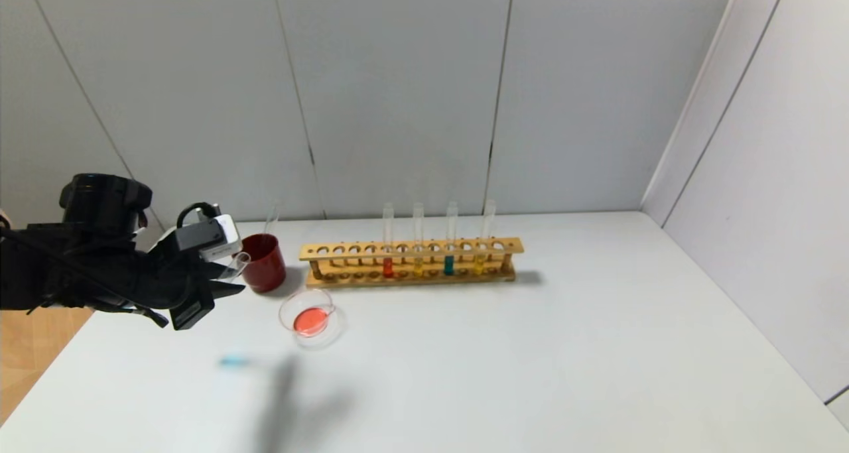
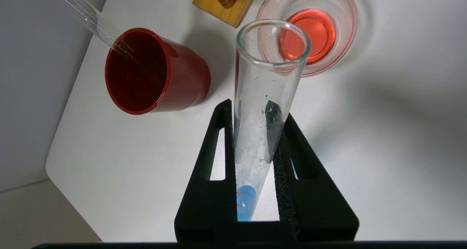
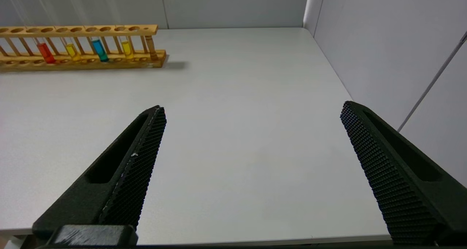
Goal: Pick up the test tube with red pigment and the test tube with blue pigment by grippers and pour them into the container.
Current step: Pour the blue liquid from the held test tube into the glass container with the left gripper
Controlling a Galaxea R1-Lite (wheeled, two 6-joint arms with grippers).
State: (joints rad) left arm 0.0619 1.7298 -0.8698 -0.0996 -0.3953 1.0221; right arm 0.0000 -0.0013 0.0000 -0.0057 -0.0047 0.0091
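From the head view, the left gripper hangs over the table near its left edge, just left of a dark red cup. A clear tube mouth pokes out from between its fingers toward the cup. The container, a low glass dish, sits just in front of the cup and holds a pool of orange-red liquid. Behind it, toward the back edge, a wooden rack carries four upright tubes: the test tube with red pigment, a yellow tube, a teal-blue tube and a second yellow one. A thin empty tube leans out of the cup. A faint blue smear shows near the front-left of the table; it may be a blurred reflection, and I cannot tell what it is.

In the left wrist view, the left gripper is clamped on the test tube with blue pigment, its black fingers pressed to both sides of the glass. A little blue liquid sits at the tube's closed end, and droplets cling to the wall. The open mouth points toward the container, with the cup to one side.

In the right wrist view, the right gripper stands with its jaws wide apart, holding nothing, above bare table near the right edge, well apart from the rack.
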